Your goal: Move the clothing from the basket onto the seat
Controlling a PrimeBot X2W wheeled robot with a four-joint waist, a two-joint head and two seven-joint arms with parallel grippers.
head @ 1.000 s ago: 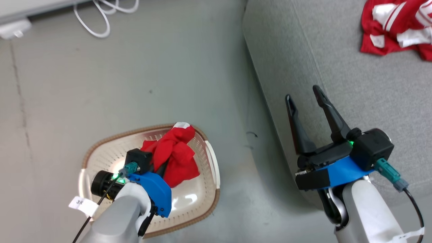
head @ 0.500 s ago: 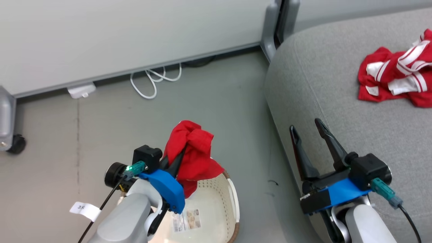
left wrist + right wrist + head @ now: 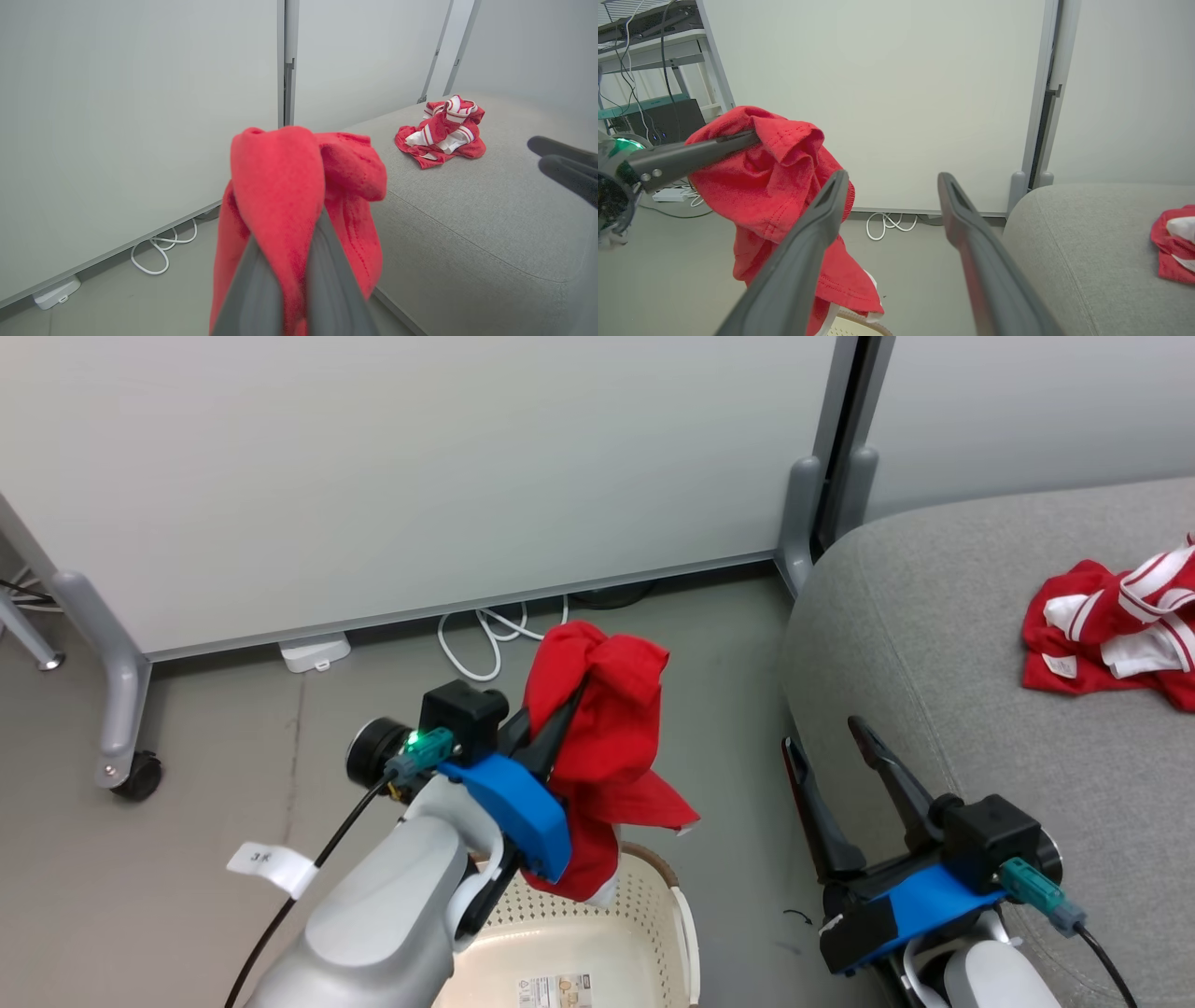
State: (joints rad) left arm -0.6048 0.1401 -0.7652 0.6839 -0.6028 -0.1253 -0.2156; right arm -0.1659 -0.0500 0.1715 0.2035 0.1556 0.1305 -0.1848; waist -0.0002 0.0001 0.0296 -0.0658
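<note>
Head view gives us the left gripper [image 3: 574, 695] pinched shut on a red garment [image 3: 611, 747], hanging just above the basket [image 3: 644, 919], left of the seat [image 3: 934, 644]. We judge the bunched fold could slip free, or its hem catch the rim. Our right gripper [image 3: 822, 732], jaws spread, stands between cloth and seat and may snag it. A second garment [image 3: 1092, 616] lies far right there; a white cable [image 3: 889, 221] loops beyond.

Pale partition panels [image 3: 420, 476] run along the far side, joined by a grey post [image 3: 801, 513]. At the left, a grey foot [image 3: 114, 700] ends in a black castor [image 3: 140, 777]. The floor [image 3: 187, 859] is smooth grey. A white cable [image 3: 485, 644] coils at the panels' base, near a white box [image 3: 315, 651].
</note>
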